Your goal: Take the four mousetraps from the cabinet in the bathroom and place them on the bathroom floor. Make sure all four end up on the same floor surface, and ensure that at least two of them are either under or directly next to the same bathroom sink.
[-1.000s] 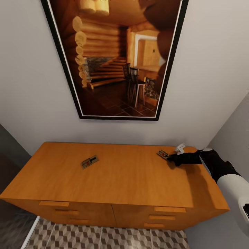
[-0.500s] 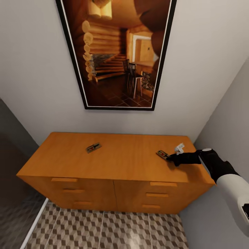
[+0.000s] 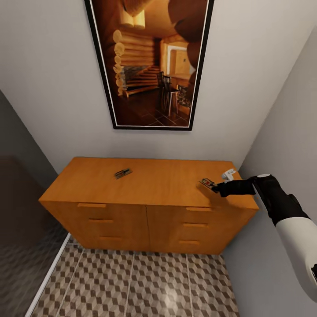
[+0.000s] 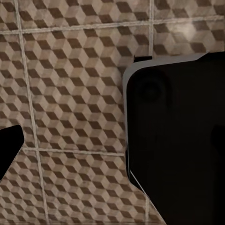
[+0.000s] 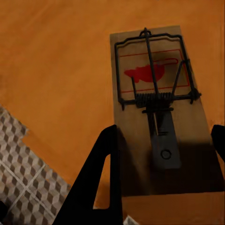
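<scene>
Reaching across the cabinet (image 3: 149, 187), our right hand (image 3: 214, 188) has its fingers (image 5: 101, 180) spread either side of a mousetrap (image 5: 161, 112), flanking the board's near end; we can't tell whether they touch it. That trap sits at the top's three o'clock end. A second mousetrap (image 3: 123, 173) lies well apart toward ten o'clock. The left wrist looks down on the bathroom floor (image 4: 70, 70); we cannot tell that hand's state.

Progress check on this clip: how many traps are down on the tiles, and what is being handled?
Done: no trap seen on the bathroom floor. In hand: the right gripper straddles one mousetrap near the cabinet top's right end; grasp unconfirmed. Left: a second mousetrap lies on top; the others aren't visible.
</scene>
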Robot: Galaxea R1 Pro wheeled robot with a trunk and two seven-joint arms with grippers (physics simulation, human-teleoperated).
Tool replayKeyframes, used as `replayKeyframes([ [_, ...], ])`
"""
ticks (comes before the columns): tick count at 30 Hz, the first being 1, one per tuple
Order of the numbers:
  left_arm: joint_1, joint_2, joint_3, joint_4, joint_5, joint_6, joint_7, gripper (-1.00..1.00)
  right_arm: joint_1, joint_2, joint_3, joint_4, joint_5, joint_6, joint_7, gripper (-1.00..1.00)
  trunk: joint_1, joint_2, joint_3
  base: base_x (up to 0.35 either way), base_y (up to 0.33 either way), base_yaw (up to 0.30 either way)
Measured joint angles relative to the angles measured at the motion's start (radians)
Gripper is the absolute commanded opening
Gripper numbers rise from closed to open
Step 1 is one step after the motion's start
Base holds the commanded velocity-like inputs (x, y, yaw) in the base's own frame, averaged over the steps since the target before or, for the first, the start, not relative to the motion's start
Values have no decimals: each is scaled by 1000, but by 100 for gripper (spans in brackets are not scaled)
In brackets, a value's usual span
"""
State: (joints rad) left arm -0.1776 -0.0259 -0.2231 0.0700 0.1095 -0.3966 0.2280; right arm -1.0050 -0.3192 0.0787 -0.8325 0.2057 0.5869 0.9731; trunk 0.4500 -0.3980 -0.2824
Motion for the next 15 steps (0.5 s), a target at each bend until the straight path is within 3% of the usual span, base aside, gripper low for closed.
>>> replayKeyframes([
  [6, 0, 3, 0, -1, -1, -2, -21, 100, 0, 4, 2, -75, -1, 51, -84, -100, 0, 0, 0, -336, 41, 0],
  [15, 0, 5, 0, -3, -1, -3, -35, 100, 1, 8, 3, -90, -2, 59, -164, -100, 0, 0, 0, -319, 121, 0],
])
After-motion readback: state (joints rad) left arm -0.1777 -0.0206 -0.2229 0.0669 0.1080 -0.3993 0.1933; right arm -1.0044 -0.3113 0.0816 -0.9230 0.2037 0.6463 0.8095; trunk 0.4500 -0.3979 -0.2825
